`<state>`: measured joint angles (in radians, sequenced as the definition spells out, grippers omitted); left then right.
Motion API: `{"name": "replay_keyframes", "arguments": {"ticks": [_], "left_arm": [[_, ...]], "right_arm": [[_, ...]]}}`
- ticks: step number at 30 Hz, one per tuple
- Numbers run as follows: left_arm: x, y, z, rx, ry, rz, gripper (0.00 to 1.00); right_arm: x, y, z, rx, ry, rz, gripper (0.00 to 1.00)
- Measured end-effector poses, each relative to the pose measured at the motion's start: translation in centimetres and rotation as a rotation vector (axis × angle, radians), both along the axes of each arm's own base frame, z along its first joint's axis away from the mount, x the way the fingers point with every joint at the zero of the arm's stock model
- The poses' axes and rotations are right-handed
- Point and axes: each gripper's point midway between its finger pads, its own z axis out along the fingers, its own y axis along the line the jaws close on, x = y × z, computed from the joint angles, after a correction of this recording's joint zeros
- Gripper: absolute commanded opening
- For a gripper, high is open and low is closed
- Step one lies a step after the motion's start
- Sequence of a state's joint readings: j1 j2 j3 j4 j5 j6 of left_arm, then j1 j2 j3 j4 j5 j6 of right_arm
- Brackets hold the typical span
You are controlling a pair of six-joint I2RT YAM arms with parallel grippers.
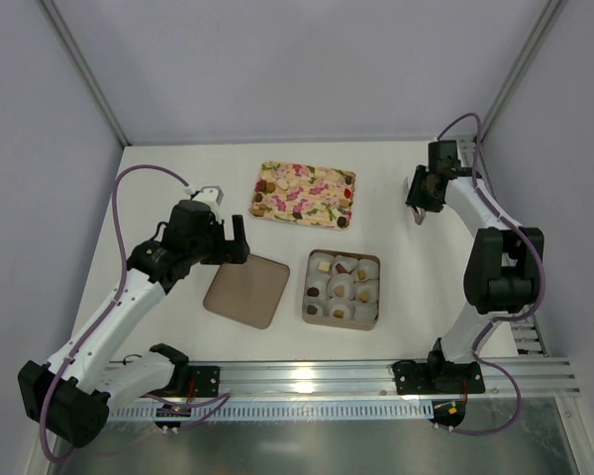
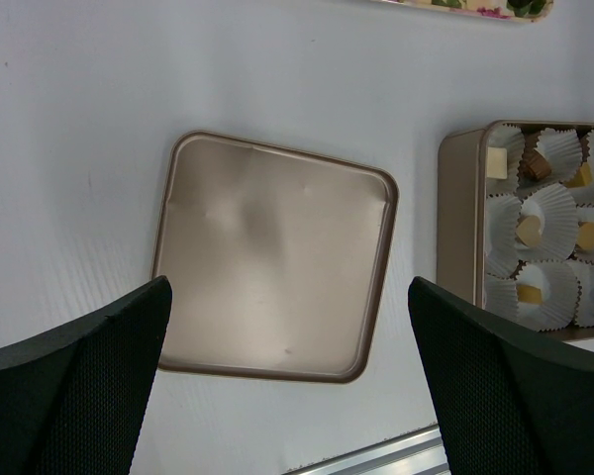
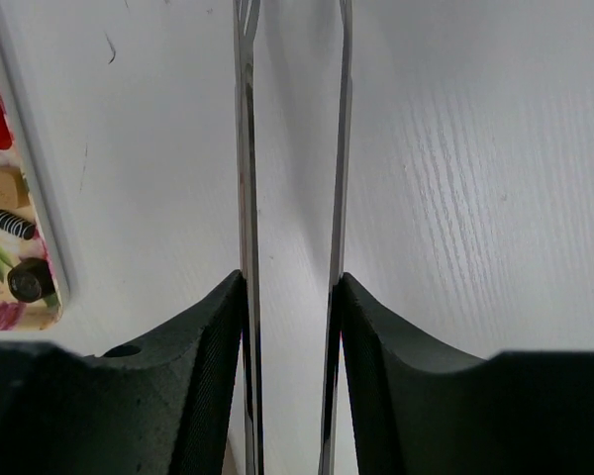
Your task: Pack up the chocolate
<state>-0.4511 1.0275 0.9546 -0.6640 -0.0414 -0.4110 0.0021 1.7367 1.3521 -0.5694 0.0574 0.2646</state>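
Clearly only from its wrist: metal tongs in right gripper

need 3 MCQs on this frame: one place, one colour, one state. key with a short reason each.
1. Where is the lid relative to the box?
A) closed on top of it
B) lying flat beside it, on the left arm's side
C) underneath it

2. What colour are the paper cups?
A) white
B) pink
C) black

3. What is the state of the right gripper?
A) open and empty
B) shut on the lid
C) shut on the metal tongs

Key:
1 B, the lid lies apart from the open box.
2 A, the crinkled liners are white.
3 C, both tong arms sit between its fingers.
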Motion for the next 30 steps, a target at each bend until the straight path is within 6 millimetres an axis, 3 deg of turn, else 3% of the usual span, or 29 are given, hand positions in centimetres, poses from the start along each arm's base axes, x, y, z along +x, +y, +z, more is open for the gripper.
{"name": "replay_keyframes", "arguments": {"ticks": [6,15,27,30], "left_arm": [[0.0,0.0,0.0,0.0,0.0,0.0,1.0],[0.0,0.0,0.0,0.002,-0.001,0.002,1.0],[0.1,0.1,-0.2,0.007,0.004,0.005,1.0],[0.2,0.1,-0.4,0.014,0.011,0.009,1.0]], "right_arm": [[1.6,-0.5,-2.7,0.003,0.035,-0.01,0.46],[3.2,-0.3,-5.6,0.015,0.094,0.003,0.6],[2.8,-0.1,-7.3,0.024,0.16,0.025,0.84],[2.4,-0.1,-7.7,0.026,0.183,0.025,0.86]]}}
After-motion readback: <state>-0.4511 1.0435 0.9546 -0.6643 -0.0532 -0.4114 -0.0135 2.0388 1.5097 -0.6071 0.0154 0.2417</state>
